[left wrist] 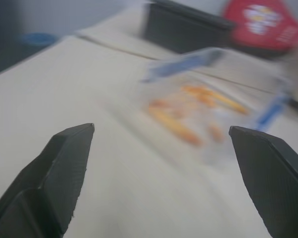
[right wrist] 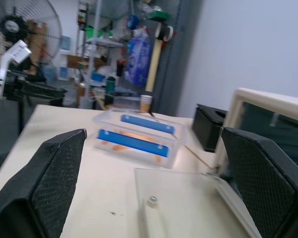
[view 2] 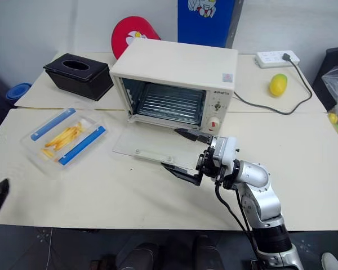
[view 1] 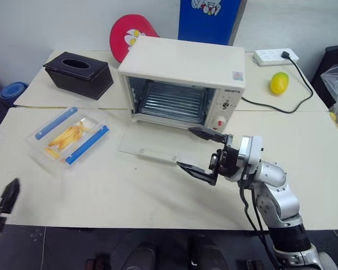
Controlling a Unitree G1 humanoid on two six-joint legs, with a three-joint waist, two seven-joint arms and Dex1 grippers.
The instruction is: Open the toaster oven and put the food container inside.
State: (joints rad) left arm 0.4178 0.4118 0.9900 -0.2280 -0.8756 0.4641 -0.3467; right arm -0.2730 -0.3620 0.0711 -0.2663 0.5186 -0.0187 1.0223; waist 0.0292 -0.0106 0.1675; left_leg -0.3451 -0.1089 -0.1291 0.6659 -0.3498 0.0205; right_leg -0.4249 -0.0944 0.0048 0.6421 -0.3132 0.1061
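Container on the robot's left half of the table, that is the story from the head camera: the food container lies flat and slanted, its blue clips running from near-left to far-right, with the toaster oven off to its right, glass door dropped flat onto the table and the cavity bare. The left gripper sits low at the table's near-left edge, well apart from the box, which lies ahead of it and toward the middle; the right gripper hovers over the door's right end, fingers spread wide, nothing between them, pointing leftward across the door. By my reading the left arm is the nearer one, and the coming reach has to close across the box's short width, square to those clips. Over to the left wrist camera: both fingers stand far apart and empty, and the container sits blurred straight ahead between them, not touched. Right wrist camera now: wide-spread fingers frame the flat door, with the container beyond it, long side facing, and the left gripper at the far edge.
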